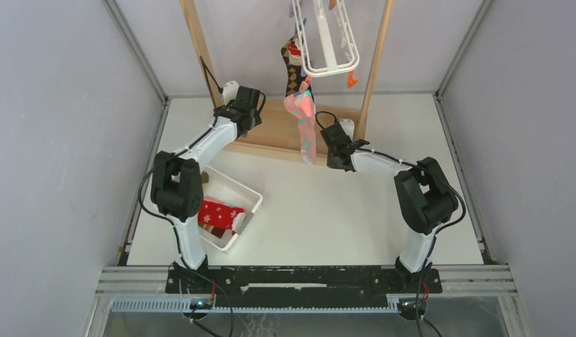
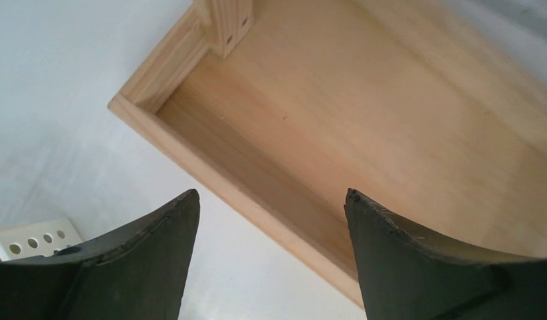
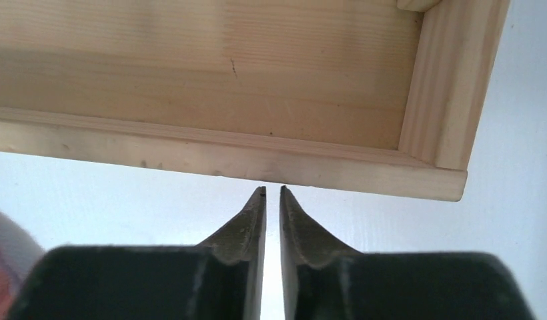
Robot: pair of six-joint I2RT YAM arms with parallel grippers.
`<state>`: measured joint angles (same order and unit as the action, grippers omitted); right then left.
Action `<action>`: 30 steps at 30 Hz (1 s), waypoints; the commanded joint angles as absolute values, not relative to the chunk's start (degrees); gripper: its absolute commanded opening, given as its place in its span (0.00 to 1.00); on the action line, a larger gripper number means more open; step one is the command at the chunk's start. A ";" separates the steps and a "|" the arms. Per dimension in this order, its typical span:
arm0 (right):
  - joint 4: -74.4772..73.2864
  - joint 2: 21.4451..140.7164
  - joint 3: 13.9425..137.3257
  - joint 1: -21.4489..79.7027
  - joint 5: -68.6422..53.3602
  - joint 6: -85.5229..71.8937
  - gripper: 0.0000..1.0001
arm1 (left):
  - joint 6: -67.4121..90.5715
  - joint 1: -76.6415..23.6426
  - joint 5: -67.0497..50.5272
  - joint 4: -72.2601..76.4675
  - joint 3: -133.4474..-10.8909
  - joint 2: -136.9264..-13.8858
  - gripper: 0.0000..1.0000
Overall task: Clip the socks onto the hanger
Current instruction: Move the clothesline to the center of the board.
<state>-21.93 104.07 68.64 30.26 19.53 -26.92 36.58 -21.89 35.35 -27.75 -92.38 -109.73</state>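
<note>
Seen from above, two white-and-black robot arms reach forward over a white table (image 1: 341, 210) toward a tall wooden rack (image 1: 378, 56) at the far side.

A white plastic hanger (image 1: 326, 42) hangs high between the rack's two posts, with an orange clip (image 1: 352, 79) dangling from its near edge. Two socks hang from the hanger's left side. The upper one is a brown, red and cream patterned sock (image 1: 293, 67). Just below it is a pink sock with teal dots (image 1: 303, 123), which trails down in front of the rack's flat wooden base (image 1: 278, 130).

The left gripper (image 2: 271, 197) hovers over the left corner of that base. Its claw is spread wide and holds nothing.

The right gripper (image 3: 272, 190) sits just beside the lower end of the pink sock, at the near edge of the base by its right corner. Its two dark fingers (image 3: 247, 223) are drawn almost together, with only a thin slit between them, and they clench nothing.

Near the left arm's elbow, a white basket with round holes rests on the table. A red sock with white snowflakes (image 1: 216, 214) lies inside it.
</note>
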 commanded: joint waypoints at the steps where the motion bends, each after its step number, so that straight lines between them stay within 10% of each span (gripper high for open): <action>1: -19.89 101.20 68.26 31.19 22.41 -25.52 0.14 | 36.97 -19.62 29.68 -34.35 -95.05 -113.11 0.82; 30: -18.72 98.34 67.06 30.96 18.93 -25.31 0.04 | 39.91 -18.28 17.09 -38.36 -104.91 -127.12 0.54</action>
<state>-20.10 100.51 67.07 30.89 18.72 -26.06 37.80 -18.57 20.58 -37.56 -104.14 -126.50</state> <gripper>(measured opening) 0.040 0.553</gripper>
